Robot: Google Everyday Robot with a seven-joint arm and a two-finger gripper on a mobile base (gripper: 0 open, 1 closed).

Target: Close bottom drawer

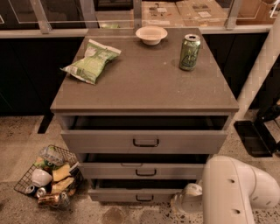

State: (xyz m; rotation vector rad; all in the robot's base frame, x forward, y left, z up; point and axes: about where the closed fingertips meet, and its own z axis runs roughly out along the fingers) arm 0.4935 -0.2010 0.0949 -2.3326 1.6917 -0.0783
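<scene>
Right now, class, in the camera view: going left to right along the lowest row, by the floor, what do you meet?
Wire basket → bottom drawer → gripper, low at the drawer's right end → robot arm.

This looks like a robot test corner in an office building, not a home. The floor (19,140) is speckled stone, and a glass partition (61,13) on metal posts runs behind, with cardboard boxes (175,9) beyond it. A grey cabinet (144,87) carries a chip bag (92,61), a bowl (151,34) and a can (190,52) on its surface. A wire basket (21,186) of cans and scraps sits beside it. A white robot arm (232,192) reaches in, its gripper (186,202) low near the right end of the bottom drawer (118,195).
</scene>
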